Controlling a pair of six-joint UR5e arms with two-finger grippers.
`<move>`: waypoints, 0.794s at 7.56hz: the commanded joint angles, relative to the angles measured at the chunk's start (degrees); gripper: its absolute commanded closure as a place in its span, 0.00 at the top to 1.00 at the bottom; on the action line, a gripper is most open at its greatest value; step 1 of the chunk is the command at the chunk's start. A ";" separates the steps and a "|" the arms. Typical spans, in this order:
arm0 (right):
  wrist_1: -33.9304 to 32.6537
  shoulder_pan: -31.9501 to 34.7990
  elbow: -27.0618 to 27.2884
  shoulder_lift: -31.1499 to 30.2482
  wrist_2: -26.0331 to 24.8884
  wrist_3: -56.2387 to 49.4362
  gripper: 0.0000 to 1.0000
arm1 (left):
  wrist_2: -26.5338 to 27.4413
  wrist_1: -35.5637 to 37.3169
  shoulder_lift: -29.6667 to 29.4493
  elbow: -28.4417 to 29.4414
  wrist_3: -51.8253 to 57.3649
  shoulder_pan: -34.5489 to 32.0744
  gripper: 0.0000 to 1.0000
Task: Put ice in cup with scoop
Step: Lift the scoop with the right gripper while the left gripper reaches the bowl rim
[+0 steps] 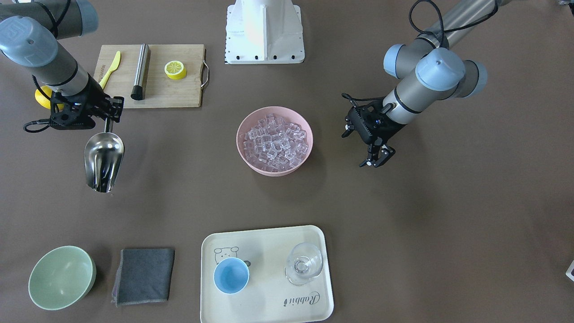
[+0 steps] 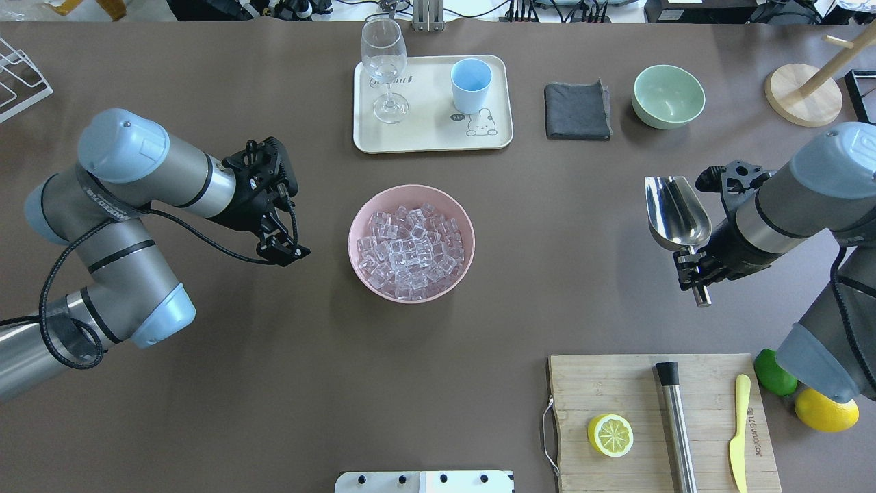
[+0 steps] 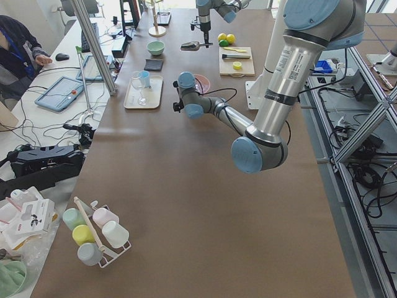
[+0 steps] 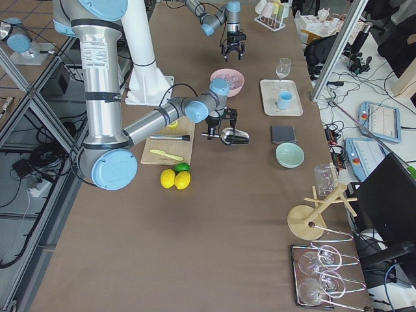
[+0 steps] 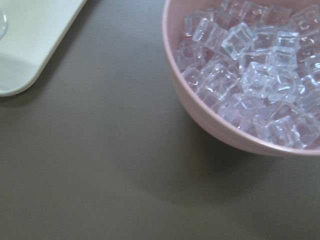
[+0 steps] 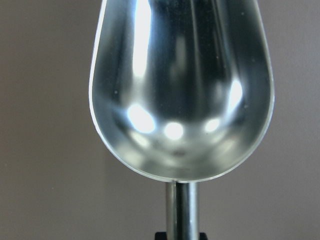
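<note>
My right gripper [image 2: 691, 263] is shut on the thin handle of the shiny steel scoop [image 2: 677, 212], held level above bare table to the right of the pink bowl [image 2: 363, 205]. The trough is empty in the right wrist view [image 6: 182, 85]; the scoop also shows in the front view [image 1: 104, 159]. The ice [image 2: 410, 246] fills the pink bowl at the table's middle [image 1: 276, 141] and shows in the left wrist view [image 5: 260, 75]. The light-blue cup [image 2: 471, 83] stands empty on the cream tray [image 2: 424, 137]. My left gripper [image 2: 284, 250] is open and empty, just left of the bowl.
A clear wine glass [image 2: 383, 65] stands on the tray beside the cup. A grey cloth [image 2: 577, 109] and a pale green bowl [image 2: 668, 96] lie to the tray's right. A cutting board [image 2: 616, 383] holds a lemon half [image 2: 610, 435], a steel rod [image 2: 677, 424] and a yellow knife [image 2: 738, 431].
</note>
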 commanded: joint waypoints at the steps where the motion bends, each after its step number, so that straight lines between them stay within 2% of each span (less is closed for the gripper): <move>1: -1.03 3.78 2.24 0.35 -0.47 -14.94 0.00 | 0.46 -6.01 -1.96 3.23 0.15 3.34 0.97; 3: -2.51 3.96 5.73 0.79 -2.40 -26.54 0.00 | 0.55 -11.11 -4.24 7.88 3.90 4.13 0.97; 4: -6.10 3.96 8.72 1.23 -3.54 -32.51 0.00 | 1.07 -11.31 -4.51 8.51 7.41 4.22 0.97; 5: -14.40 3.96 12.58 3.15 -6.16 -39.01 0.00 | 2.56 -12.79 -4.95 9.39 9.62 4.92 0.97; 6: -25.62 3.96 14.88 8.04 -9.67 -49.08 0.00 | 3.70 -15.50 -6.08 11.49 9.82 5.97 0.97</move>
